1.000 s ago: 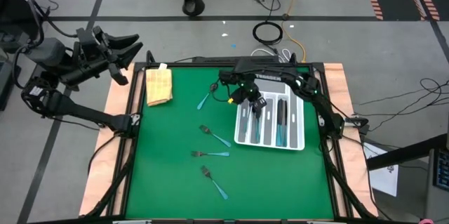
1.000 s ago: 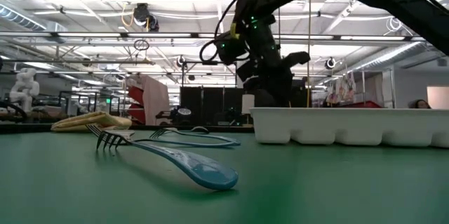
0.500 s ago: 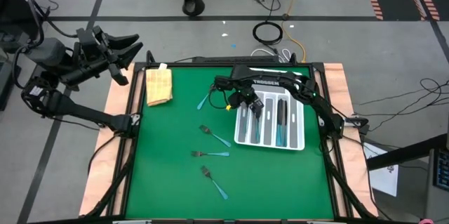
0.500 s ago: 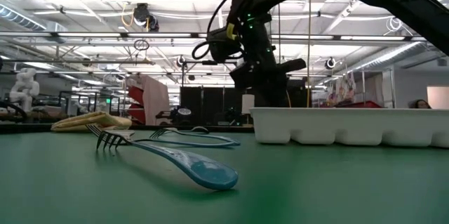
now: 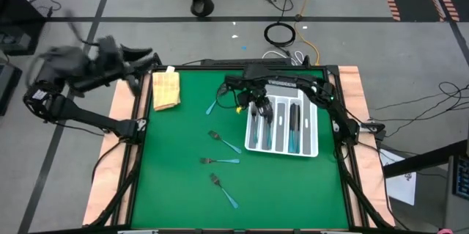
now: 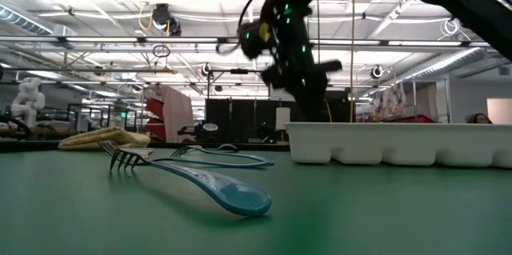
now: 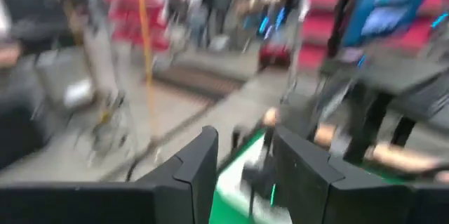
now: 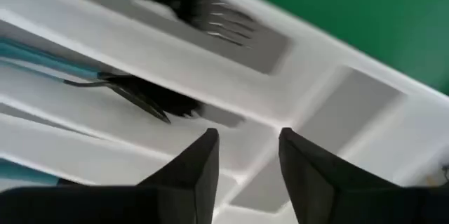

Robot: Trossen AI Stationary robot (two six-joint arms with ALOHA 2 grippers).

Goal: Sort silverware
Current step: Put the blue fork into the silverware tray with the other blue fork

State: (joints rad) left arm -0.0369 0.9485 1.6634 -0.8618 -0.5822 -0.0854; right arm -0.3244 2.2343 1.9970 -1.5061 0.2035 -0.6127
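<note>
Out on the far left, the left gripper (image 5: 139, 61) hangs beyond the table's edge, off the green mat altogether. Its wrist view shows the two dark fingers (image 7: 200, 164) parted with only air between them, so it carries nothing.

Just inside the mat lies the folded yellow cloth (image 5: 165, 88), untouched in its corner. Moving right, here is what remains: a teal-handled piece (image 5: 213, 105) near the mat's back, too small to say whether spoon or fork. Three dark-headed, light-blue-handled forks are loose in the middle, the first fork (image 5: 223, 141) nearest the tray, the second fork (image 5: 220, 161) below it, the third fork (image 5: 224, 189) nearest the front edge. Four pieces unsorted, by my count.

Now the right gripper (image 5: 254, 102), hovering over the back left corner of the white slotted organiser tray (image 5: 314, 128). Its fingers (image 8: 198, 162) stand apart and hold nothing; beneath them a sorted fork (image 8: 203, 8) lies in one slot and a second sorted piece (image 8: 151, 96) in the next.

In the high view the tray's long slots already hold several dark pieces with teal handles (image 5: 293, 141). I'd judge the job well past halfway: the tray filling, and the right arm free to go back for the loose forks.
</note>
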